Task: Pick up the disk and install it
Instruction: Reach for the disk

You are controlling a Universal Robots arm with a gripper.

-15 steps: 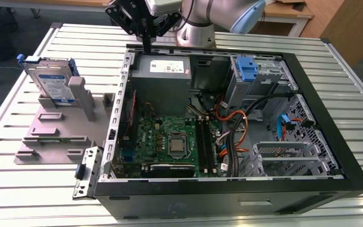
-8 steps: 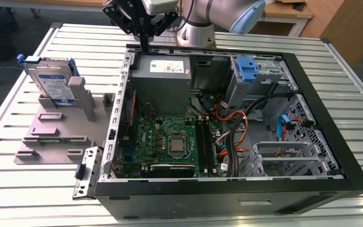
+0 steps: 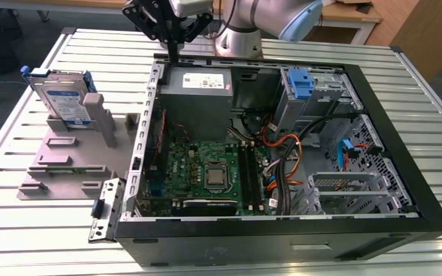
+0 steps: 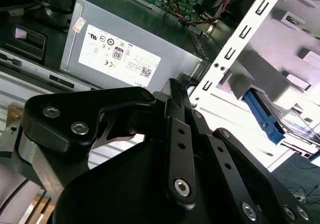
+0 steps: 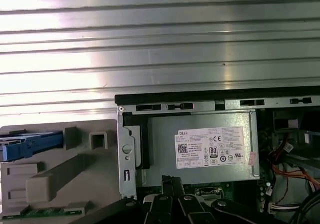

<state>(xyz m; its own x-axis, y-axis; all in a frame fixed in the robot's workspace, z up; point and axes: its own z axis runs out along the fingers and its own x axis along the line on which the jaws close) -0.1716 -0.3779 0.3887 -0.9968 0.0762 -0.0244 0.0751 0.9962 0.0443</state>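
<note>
A: Looking at the exterior view, where is the gripper (image 3: pixel 174 57)?

B: High over the far edge of the open computer case (image 3: pixel 282 233), just above the grey power supply (image 3: pixel 196 86). Its jaws are pressed together with nothing between them. In the second wrist view the black fingers (image 4: pixel 177 129) meet at the tips over that power supply.

A: And the disk (image 3: pixel 61 98)?

B: Outside the case, on the exterior view's left. It stands on edge in its blue carrier, slotted into a grey stand (image 3: pixel 67 167) on the slatted metal table (image 3: pixel 21 241). The gripper is well apart from it.

A: Do the wrist views catch it?

B: The second wrist view shows the blue edge of the disk (image 4: pixel 265 116) beyond the case's side wall. The first wrist view shows the disk (image 5: pixel 30 145) beside the stand's grey blocks.

A: Inside the case?

B: The green motherboard (image 3: pixel 205 167) lies flat, and a blue bracket (image 3: pixel 301 86) sits in the bay at the far corner.
</note>
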